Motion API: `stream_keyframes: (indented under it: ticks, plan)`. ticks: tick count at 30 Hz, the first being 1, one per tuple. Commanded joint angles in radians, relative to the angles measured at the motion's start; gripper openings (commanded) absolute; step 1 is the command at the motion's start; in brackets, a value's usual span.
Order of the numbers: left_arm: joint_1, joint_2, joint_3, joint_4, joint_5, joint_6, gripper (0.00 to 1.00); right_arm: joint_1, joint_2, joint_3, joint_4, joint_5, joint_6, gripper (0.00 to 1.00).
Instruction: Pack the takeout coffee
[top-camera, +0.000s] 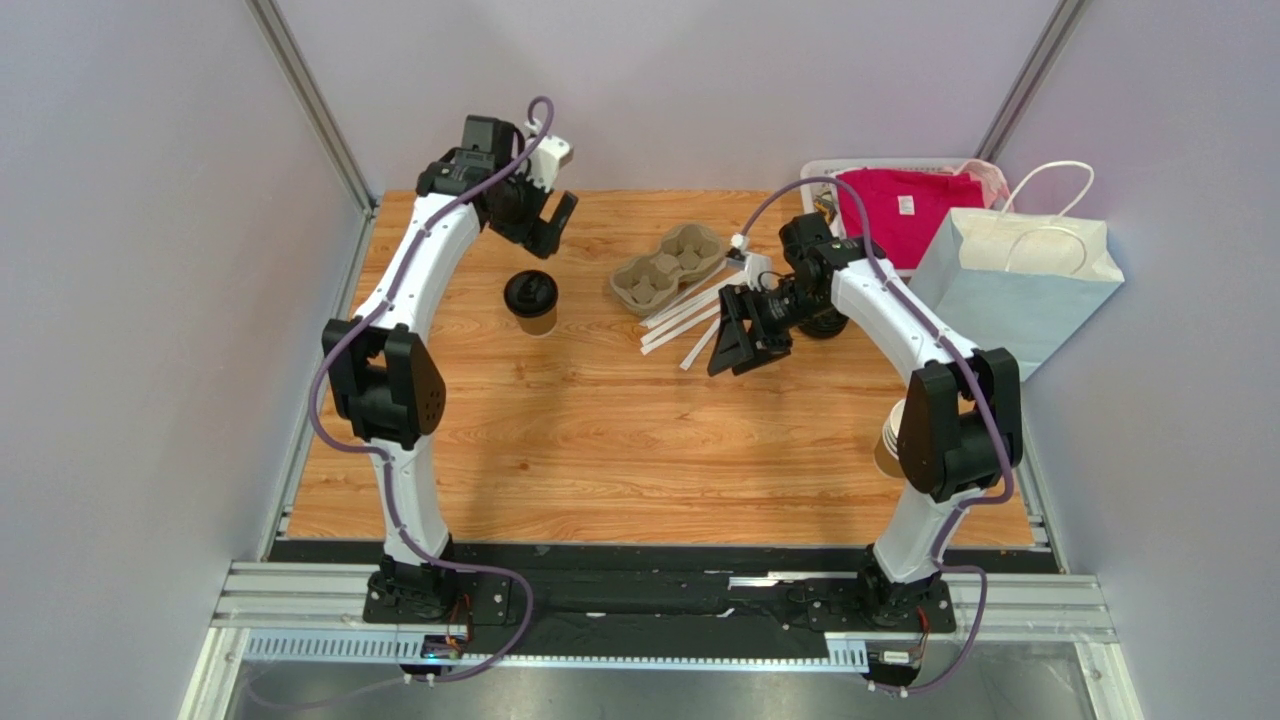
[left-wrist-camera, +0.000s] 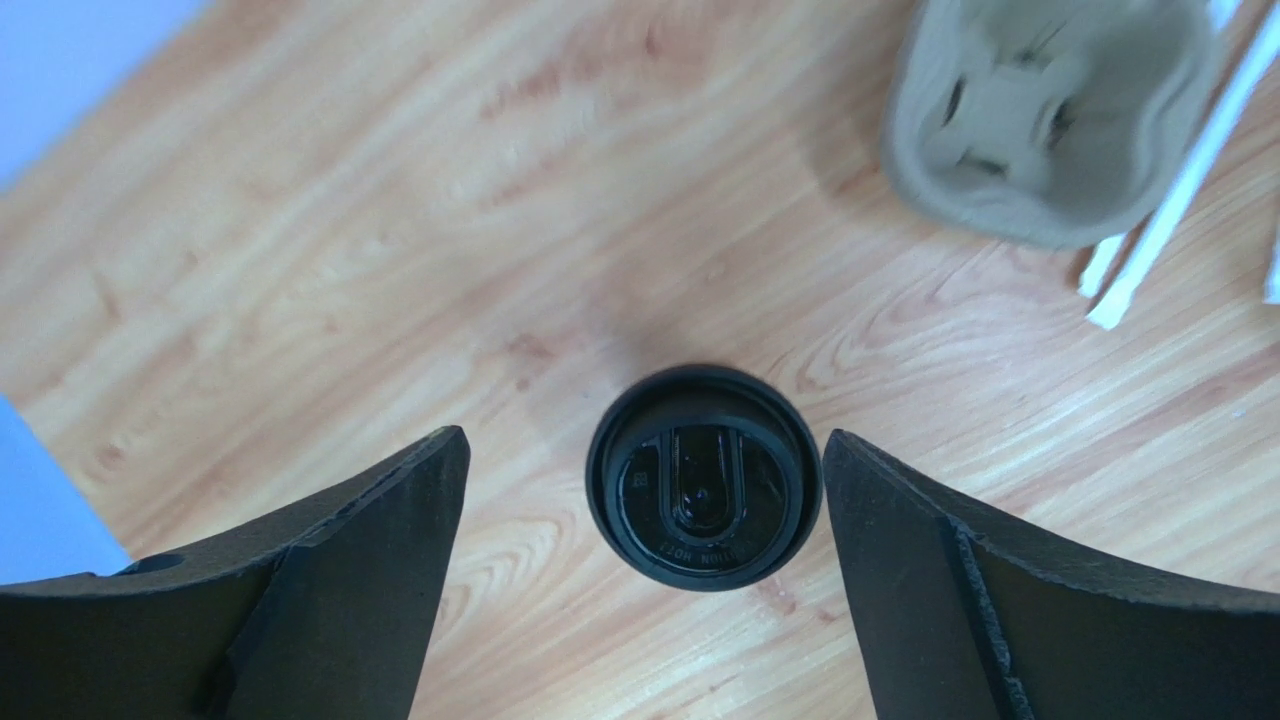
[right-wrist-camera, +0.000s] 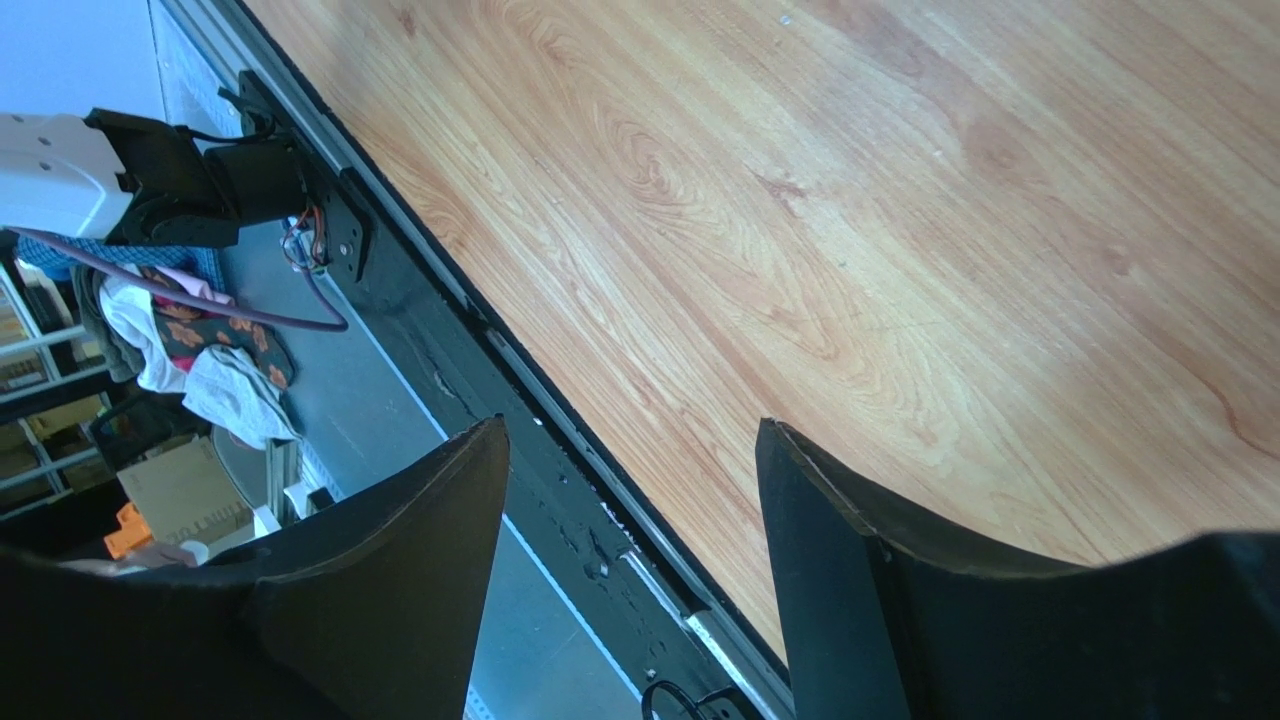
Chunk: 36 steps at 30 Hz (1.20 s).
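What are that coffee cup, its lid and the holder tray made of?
Cup: brown matte wall, probably kraft paper. Lid: black, faint sheen, moulded ridges, likely plastic. Holder tray: grey-beige, dull, rough-looking, probably moulded paper pulp.

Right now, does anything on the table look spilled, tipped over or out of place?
Nothing is spilled: the takeout coffee stands upright and lidded, with no stain on the wood around it. Only the white sticks look untidy. They lie fanned out at different angles beside the pulp cup carrier instead of in a neat bundle.
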<state>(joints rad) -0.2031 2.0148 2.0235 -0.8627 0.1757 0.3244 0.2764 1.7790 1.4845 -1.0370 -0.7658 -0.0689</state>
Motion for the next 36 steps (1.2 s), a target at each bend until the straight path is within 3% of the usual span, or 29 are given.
stream_keyframes:
  ticks: [1,7,13,22,26,36]
  plan:
    - [-0.042,-0.077,0.098,0.011,0.106,0.015,0.89,-0.057,-0.041,0.056,-0.001,-0.021,-0.011,0.65]
    - [-0.163,-0.012,0.132,0.062,0.125,-0.019,0.62,-0.126,-0.039,0.085,-0.001,-0.023,0.001,0.65]
    - [-0.252,0.148,0.240,0.074,0.093,-0.128,0.54,-0.132,-0.070,0.046,0.025,0.019,0.006,0.64]
    - [-0.328,0.308,0.308,0.122,-0.011,-0.226,0.56,-0.132,-0.062,0.059,0.032,0.079,0.004,0.64]
    - [-0.338,0.358,0.337,0.126,-0.045,-0.231,0.51,-0.131,-0.058,0.057,0.032,0.082,0.003,0.64]
    - [-0.355,0.403,0.339,0.160,-0.012,-0.288,0.45,-0.132,-0.044,0.056,0.032,0.069,0.004,0.64]
